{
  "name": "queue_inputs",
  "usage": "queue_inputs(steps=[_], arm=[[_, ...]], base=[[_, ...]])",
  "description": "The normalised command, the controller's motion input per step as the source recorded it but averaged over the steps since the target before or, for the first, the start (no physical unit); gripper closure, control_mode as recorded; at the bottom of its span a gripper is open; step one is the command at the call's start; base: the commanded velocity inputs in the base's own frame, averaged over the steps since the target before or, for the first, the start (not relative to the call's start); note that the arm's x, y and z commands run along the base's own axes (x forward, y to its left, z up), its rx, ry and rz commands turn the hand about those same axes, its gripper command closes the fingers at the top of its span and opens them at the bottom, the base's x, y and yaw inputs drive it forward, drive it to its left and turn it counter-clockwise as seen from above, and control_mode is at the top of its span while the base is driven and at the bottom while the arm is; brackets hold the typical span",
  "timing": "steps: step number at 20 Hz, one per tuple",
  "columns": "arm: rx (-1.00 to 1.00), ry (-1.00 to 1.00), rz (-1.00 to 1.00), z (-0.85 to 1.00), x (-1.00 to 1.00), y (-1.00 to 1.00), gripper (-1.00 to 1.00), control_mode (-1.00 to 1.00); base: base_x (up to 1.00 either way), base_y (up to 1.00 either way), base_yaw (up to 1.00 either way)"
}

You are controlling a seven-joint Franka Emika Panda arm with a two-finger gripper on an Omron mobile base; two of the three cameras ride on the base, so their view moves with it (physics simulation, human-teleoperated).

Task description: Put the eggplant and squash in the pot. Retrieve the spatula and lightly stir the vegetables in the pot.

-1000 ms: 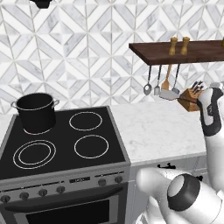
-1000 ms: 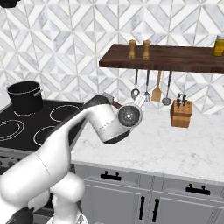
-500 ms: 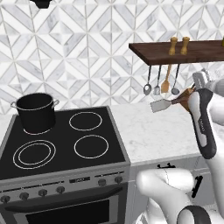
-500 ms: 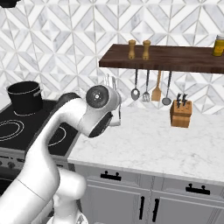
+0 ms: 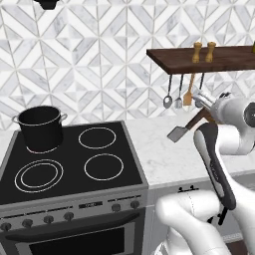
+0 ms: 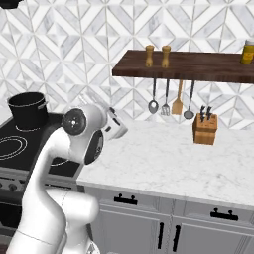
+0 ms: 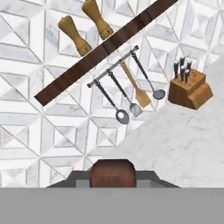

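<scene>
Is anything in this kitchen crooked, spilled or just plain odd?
Nothing spilled or broken. The one odd sight: the spatula hangs in mid-air over the counter, tilted blade-down, clamped by its brown handle in the gripper. The pot stands upright on the stove.

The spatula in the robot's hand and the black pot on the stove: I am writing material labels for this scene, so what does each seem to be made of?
The flat grey-bladed spatula with the dark brown handle, held in the hand: the blade looks like matt grey metal, the handle probably wood, going by its brown, faintly grained end. The tall black cylindrical pot: dark body, probably coated or enamelled metal, with a bright silvery rim and handles like polished steel.
</scene>
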Motion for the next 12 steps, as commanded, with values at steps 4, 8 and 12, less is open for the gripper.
queue_inputs(steps=[4, 8, 12], arm=[[-0.86, -0.11, 0.51, 0.32, 0.00, 0.21, 1.00, -1.00], [-0.77, 0.02, 0.35, 0.55, 0.00, 0.33, 1.00, -1.00], [-0.66, 0.01, 0.31, 0.78, -0.16, 0.23, 1.00, -1.00]], base=[[0.00, 0.00, 0.00], [0.00, 0.00, 0.00], [0.00, 0.00, 0.00]])
